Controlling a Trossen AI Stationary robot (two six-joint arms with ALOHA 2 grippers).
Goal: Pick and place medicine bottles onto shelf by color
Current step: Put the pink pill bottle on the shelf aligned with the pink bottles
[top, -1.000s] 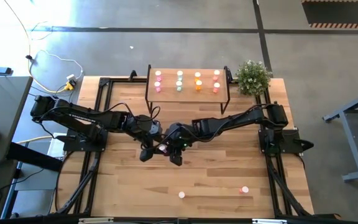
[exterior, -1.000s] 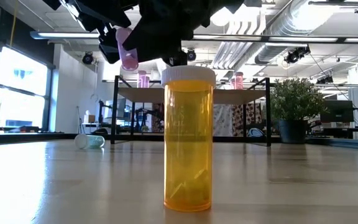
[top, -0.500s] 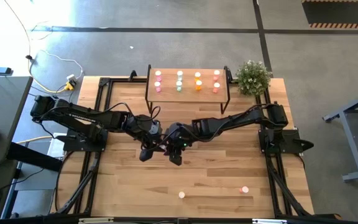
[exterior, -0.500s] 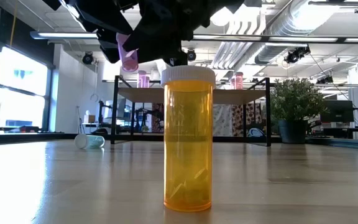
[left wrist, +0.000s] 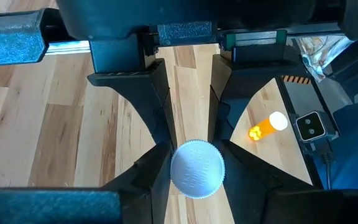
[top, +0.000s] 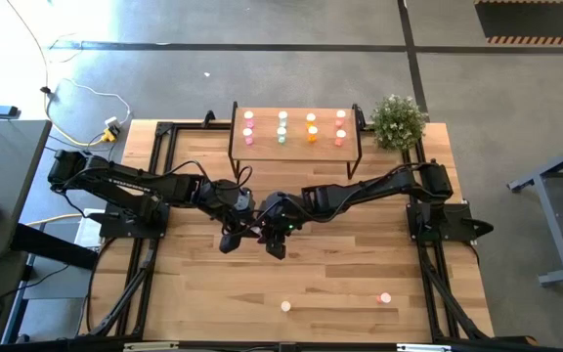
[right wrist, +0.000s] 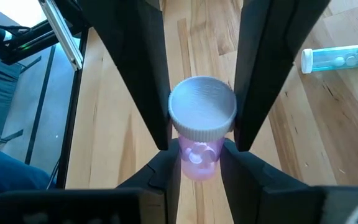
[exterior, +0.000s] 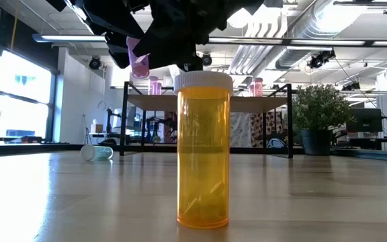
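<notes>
Mid-table, in front of the shelf (top: 296,143), both arms met over one pink bottle (right wrist: 201,134), held in the air.

- Right gripper (right wrist: 201,149): fingers narrow, pinching the pink body just under the white cap.
- Left gripper (left wrist: 196,155): fingers drawn in against a white cap, which I took for the same bottle's.

Step, as I judged it: a hand-over between the arms.

Doing it well:
- Confirm that the receiving grip is firm before the other fingers let go.
- Open the giving gripper slowly and back off straight, so the bottle is not twisted.
- Keep the bottle upright and carry it to the far left of the shelf, where the pink bottles (top: 249,127) stood.

Left on the table:
- An orange bottle (exterior: 203,151), upright at the near edge.
- A pale bottle (exterior: 98,152), on its side.
- A pinkish bottle (top: 385,298), near right.

Writing: none legible. The bottles showed no labels. The caps had raised texture, but I could not read it.
</notes>
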